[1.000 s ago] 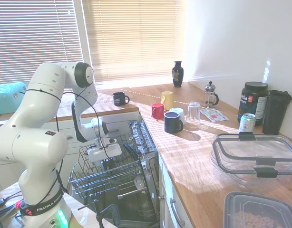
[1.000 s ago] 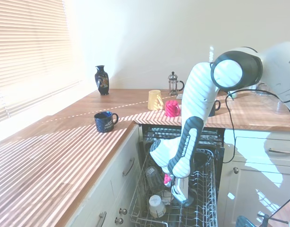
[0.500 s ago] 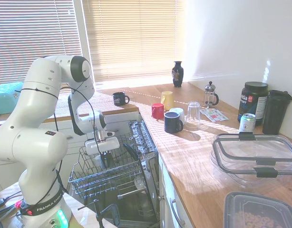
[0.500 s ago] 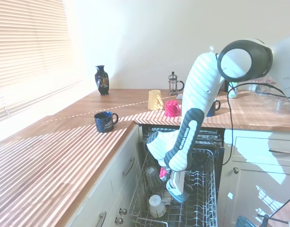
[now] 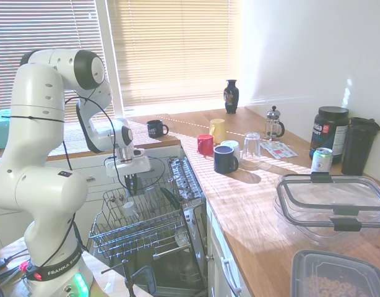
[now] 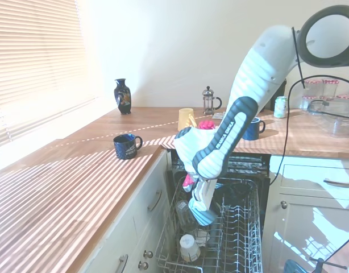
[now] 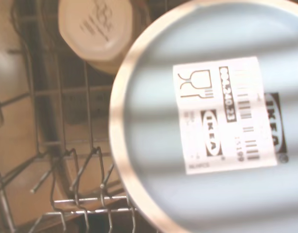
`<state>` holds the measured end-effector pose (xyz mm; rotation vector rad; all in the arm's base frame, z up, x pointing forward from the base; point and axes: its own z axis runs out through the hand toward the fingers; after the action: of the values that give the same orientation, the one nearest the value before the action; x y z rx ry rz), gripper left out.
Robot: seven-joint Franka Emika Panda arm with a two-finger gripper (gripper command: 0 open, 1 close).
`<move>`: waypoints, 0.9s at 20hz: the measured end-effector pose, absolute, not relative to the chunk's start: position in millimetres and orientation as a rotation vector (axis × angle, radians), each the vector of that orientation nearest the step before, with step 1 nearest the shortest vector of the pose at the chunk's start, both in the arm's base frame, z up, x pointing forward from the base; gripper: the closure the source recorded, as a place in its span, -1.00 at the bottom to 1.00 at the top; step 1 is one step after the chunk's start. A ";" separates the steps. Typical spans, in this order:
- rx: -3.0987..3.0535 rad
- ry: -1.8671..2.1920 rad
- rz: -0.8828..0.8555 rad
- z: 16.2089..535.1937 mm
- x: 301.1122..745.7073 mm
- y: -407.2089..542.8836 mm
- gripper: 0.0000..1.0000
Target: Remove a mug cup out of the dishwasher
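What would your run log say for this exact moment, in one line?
gripper: shut on mug | mug: above dishwasher rack, base facing wrist camera | pale cup: in rack

Your first exterior view stands by the arm's base and faces along the sunlit wooden worktop toward the slatted window blinds, with the open built-in dishwasher with its grey wire rack below. Your second exterior view looks from the opposite side, from the worktop under the window toward the plain wall. Both share the rack and the dark blue patterned vase. Your wrist view points down, very near, over the rack.
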<state>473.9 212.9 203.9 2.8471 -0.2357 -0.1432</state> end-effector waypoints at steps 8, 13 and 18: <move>2.966 -0.451 0.006 328.8 509.4 180.9 1.00; 2.998 -0.649 0.061 376.0 548.6 126.4 1.00; 3.007 -0.822 0.096 405.3 574.3 64.2 1.00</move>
<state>574.3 64.2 405.3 3.0066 -0.8216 0.0964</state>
